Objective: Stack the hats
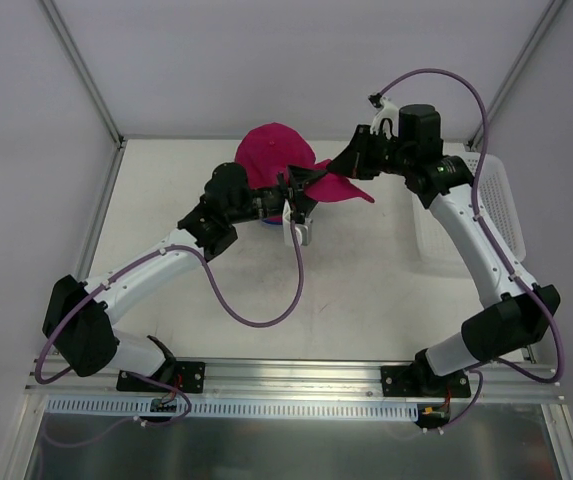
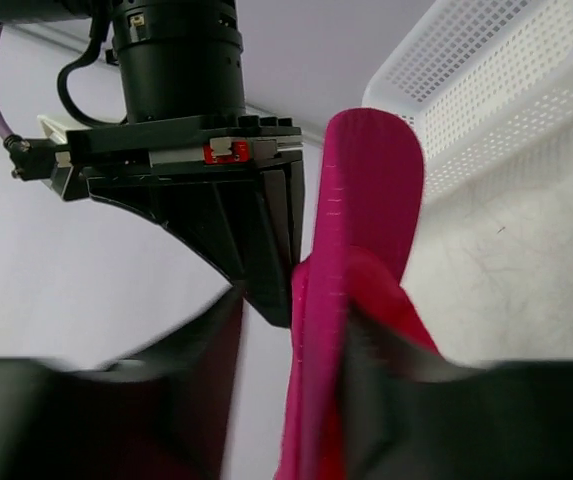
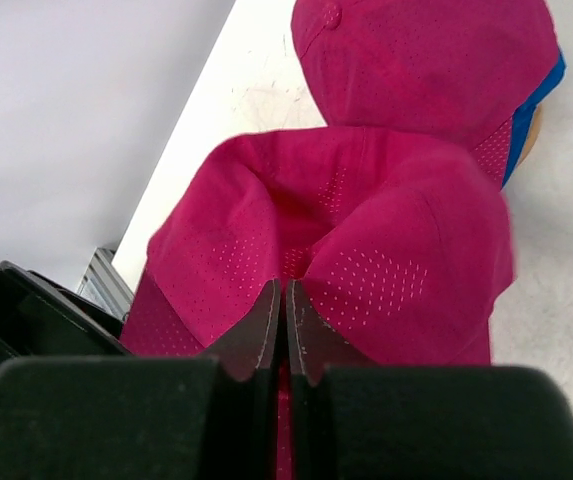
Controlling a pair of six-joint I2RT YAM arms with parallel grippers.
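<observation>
White perforated tray lying along the right edge of the off-white table, sliver of an orange-brown round object on the tabletop, aluminium frame posts rising at the back corners before pale walls.

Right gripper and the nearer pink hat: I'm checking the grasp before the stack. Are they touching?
Touching. The right wrist view shows the right gripper pinched shut on the nearer pink hat, fabric caught between its fingertips, no gap.
</observation>
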